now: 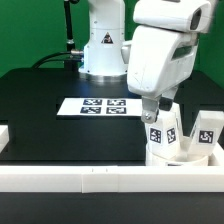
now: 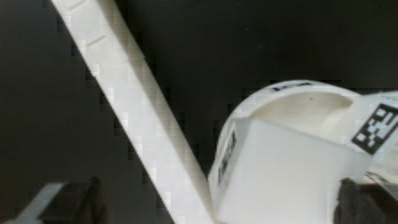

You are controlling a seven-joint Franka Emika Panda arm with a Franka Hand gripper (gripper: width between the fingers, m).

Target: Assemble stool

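Black tabletop (image 1: 40,110) carries marker board (image 1: 100,106) (green backdrop behind).

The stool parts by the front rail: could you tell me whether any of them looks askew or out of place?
One leg looks askew. The seat sits against the front rail with a tagged leg standing upright on it beneath the hand. Another leg leans at a tilt beside it, and the marker board lies flat.

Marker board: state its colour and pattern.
The marker board is white with black-and-white square tags, clearest in the exterior view.
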